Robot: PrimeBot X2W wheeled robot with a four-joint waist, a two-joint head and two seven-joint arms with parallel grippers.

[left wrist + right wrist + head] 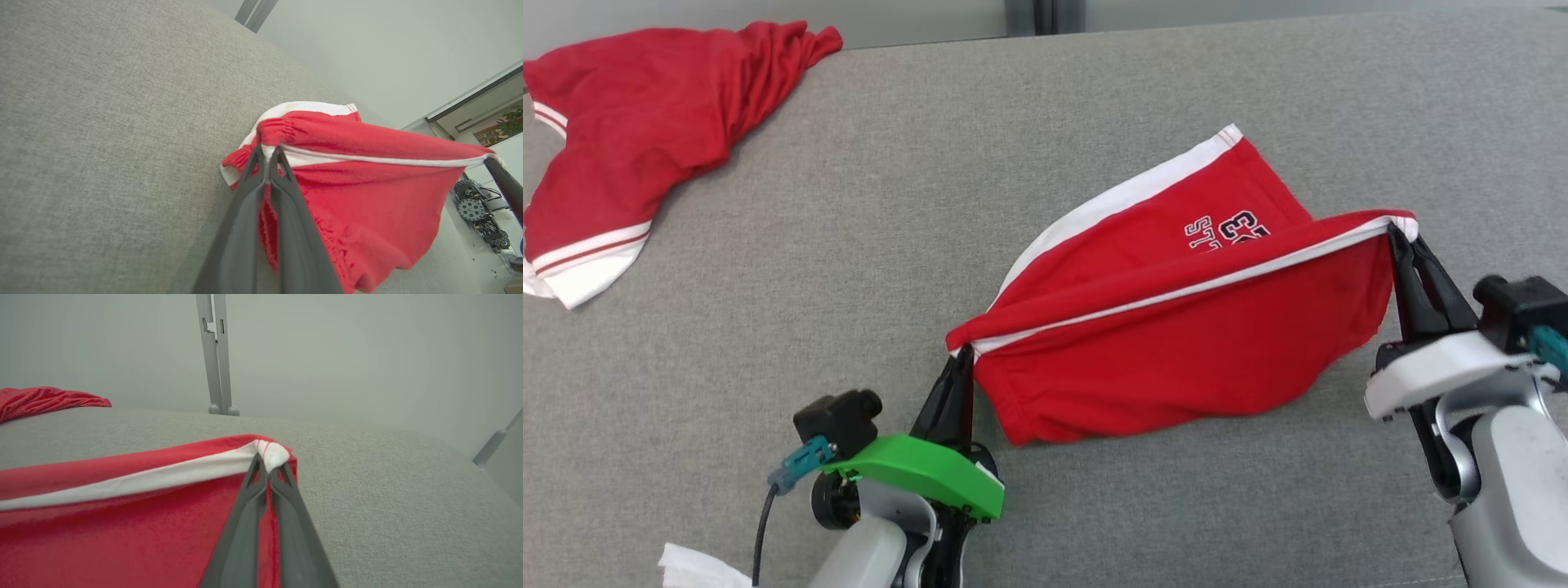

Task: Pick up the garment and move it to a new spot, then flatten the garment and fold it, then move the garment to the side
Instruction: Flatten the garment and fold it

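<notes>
garment [1176,359]: a pair of red shorts with white trim and dark lettering, held up over the near half of the grey padded table [931,204]. its far part lies on the table top and its loose middle sags toward it. the left gripper [965,351], toward the table's near left, has its jaws pinched tight on one end of the white-edged band. the right gripper [1395,230], toward the table's near right, is pinched on the other end, so the band runs taut between them.

it looks light, soft and limp, drooping wherever nothing supports it. thin jersey could slide out of such a narrow pinch, so the doubled cloth at the band's ends seems the best place to hold.

a second red garment [629,139] lies crumpled at the table's far left corner, well apart. there is no container to report.
</notes>
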